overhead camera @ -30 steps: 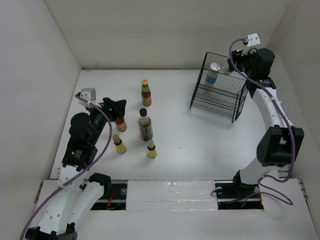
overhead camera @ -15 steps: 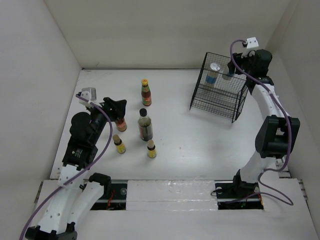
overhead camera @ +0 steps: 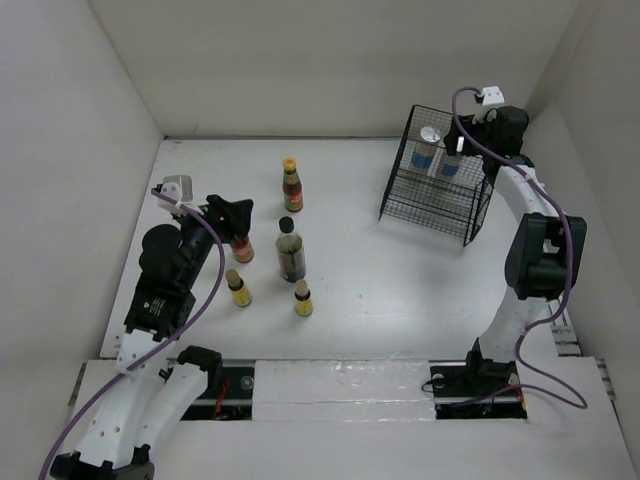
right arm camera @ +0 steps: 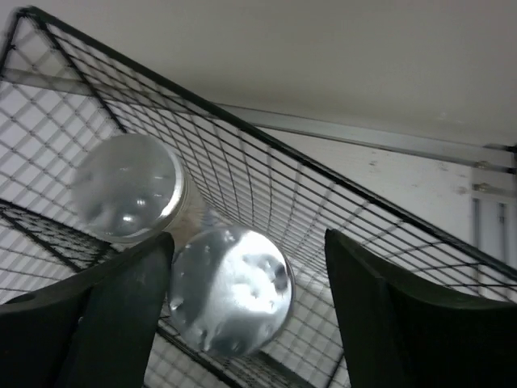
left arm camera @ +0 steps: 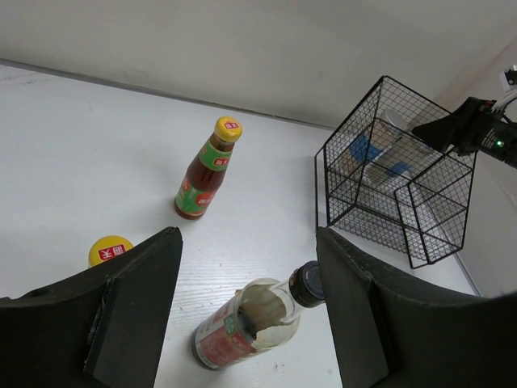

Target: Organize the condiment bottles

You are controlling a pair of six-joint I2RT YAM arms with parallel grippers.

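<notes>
**Two shakers in basket, five bottles standing on table**

Found right gripper point(right arm camera: 248, 242) above the far right corner of the black wire basket point(overhead camera: 437, 200), fingers spread wide, grasping nothing. Noted one silver-lidded shaker point(right arm camera: 230, 291) directly beneath, between the fingers. Judged the left finger to lie against the lid rim, though not confirmed at this angle; right finger clear of it. Recorded second shaker point(right arm camera: 129, 187) just beside the first, to its left. Confirmed both upright inside the basket.

Found left gripper point(left arm camera: 246, 238) at the left of the table point(overhead camera: 360, 280), unclenched and empty, poised over a yellow-capped red sauce bottle point(overhead camera: 242, 250). Noted its cap partly hidden behind the left finger in the wrist view.

Logged remaining items upright on the table, well apart from the basket:
- second red sauce bottle point(overhead camera: 291, 185), farther back;
- dark black-capped bottle point(overhead camera: 291, 252), just right of the left gripper;
- two tiny yellow bottles, one near left point(overhead camera: 238, 288), one near right point(overhead camera: 303, 298).
</notes>
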